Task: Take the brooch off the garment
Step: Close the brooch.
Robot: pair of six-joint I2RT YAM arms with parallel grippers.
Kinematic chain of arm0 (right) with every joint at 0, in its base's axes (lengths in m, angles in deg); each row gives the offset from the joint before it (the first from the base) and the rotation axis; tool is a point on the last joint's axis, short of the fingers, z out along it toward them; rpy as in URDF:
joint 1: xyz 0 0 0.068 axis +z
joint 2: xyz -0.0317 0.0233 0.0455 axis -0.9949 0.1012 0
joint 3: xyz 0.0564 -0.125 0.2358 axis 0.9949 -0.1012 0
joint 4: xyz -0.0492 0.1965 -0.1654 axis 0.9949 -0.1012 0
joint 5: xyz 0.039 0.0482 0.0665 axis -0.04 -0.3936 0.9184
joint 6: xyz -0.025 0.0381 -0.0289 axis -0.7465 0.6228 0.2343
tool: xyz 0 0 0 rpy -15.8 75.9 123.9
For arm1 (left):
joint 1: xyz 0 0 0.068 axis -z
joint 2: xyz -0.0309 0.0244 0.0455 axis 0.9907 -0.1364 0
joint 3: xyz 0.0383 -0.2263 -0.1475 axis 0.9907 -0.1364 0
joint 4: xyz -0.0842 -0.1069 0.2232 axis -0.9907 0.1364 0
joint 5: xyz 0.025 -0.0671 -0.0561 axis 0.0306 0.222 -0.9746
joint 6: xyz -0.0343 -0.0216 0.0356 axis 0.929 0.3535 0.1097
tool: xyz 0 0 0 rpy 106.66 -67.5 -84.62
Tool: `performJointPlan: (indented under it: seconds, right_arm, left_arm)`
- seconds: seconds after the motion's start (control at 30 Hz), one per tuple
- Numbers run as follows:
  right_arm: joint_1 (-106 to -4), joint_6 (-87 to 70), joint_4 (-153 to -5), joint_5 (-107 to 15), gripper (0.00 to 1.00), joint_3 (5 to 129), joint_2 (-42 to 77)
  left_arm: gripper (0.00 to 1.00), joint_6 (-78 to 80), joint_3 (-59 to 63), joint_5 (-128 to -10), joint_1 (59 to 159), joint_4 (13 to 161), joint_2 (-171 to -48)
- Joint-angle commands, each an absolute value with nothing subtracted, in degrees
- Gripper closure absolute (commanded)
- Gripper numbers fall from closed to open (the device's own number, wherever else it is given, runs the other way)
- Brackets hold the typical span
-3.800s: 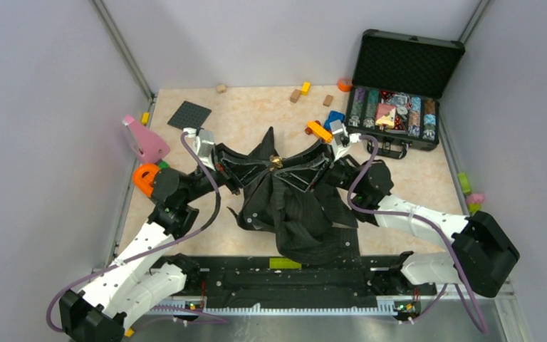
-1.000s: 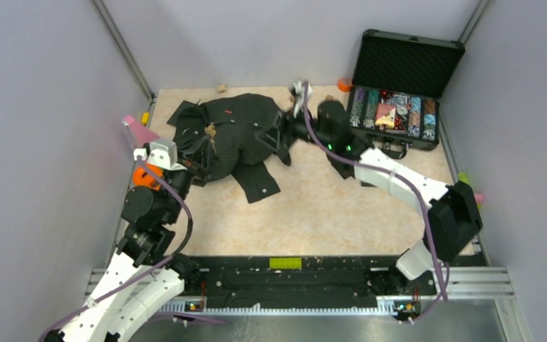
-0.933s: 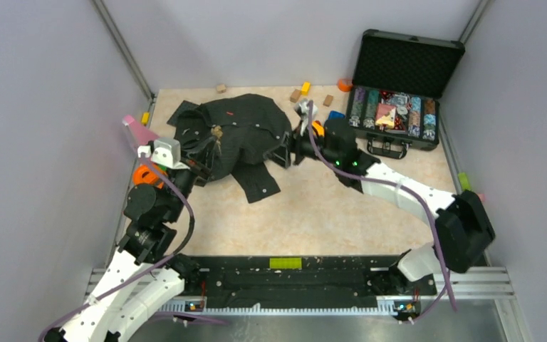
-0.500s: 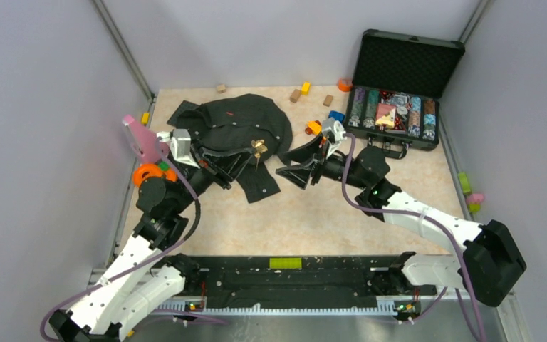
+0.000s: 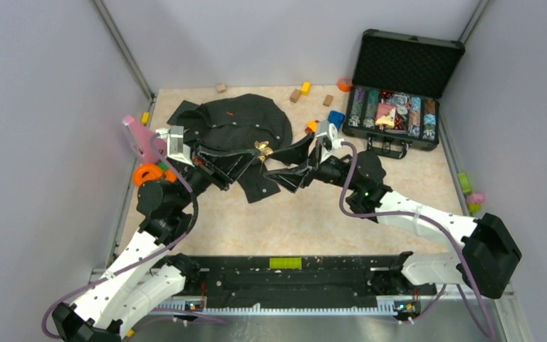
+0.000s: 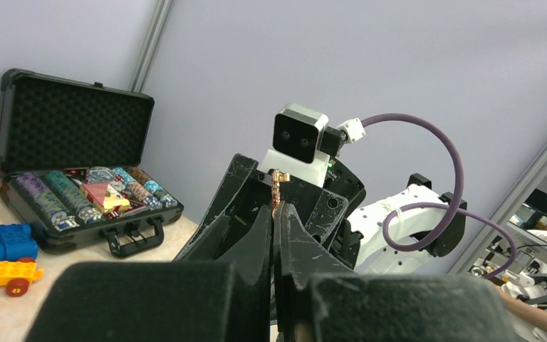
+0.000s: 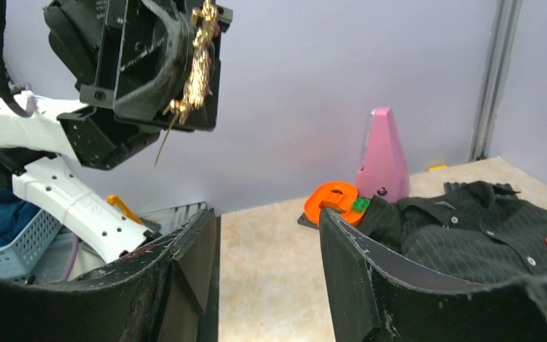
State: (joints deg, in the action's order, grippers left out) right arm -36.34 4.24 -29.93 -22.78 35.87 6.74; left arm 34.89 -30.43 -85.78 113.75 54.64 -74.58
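The brooch (image 5: 262, 148), small and gold, is pinched in my left gripper (image 5: 258, 152), which is shut on it and raised off the table. From the right wrist it hangs free in the air, pin dangling, as the brooch (image 7: 199, 60); in the left wrist view the brooch (image 6: 279, 187) sticks up from the left gripper (image 6: 278, 208). The garment (image 5: 236, 128), a dark pinstriped shirt, lies crumpled at the back left, also seen as the garment (image 7: 470, 231). My right gripper (image 5: 279, 165) faces the left one, open and empty; the right gripper (image 7: 267, 224) shows bare table between its fingers.
An open black case (image 5: 399, 107) of chips stands at the back right. A pink cone (image 5: 141, 139) and an orange piece (image 5: 144, 174) sit by the left wall. Small toy blocks (image 5: 300, 91) and a blue toy (image 5: 335, 117) lie behind the grippers.
My left gripper has risen with the brooch. My right gripper has opened wider and still faces the left one.
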Motion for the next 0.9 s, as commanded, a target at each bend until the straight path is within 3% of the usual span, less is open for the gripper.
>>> performJointPlan:
  seconds: [0.0, 0.87]
  right_arm:
    - [-34.2, 3.7, -24.8, -25.0, 0.44, 40.6, 8.6]
    - [-31.7, 6.7, -23.7, -26.5, 0.48, 43.5, 7.6]
  left_arm:
    - [1.00, 36.4, -31.4, -86.3, 113.8, 50.3, -73.8]
    - [1.00, 32.8, -32.7, -85.2, 113.8, 53.1, -72.8]
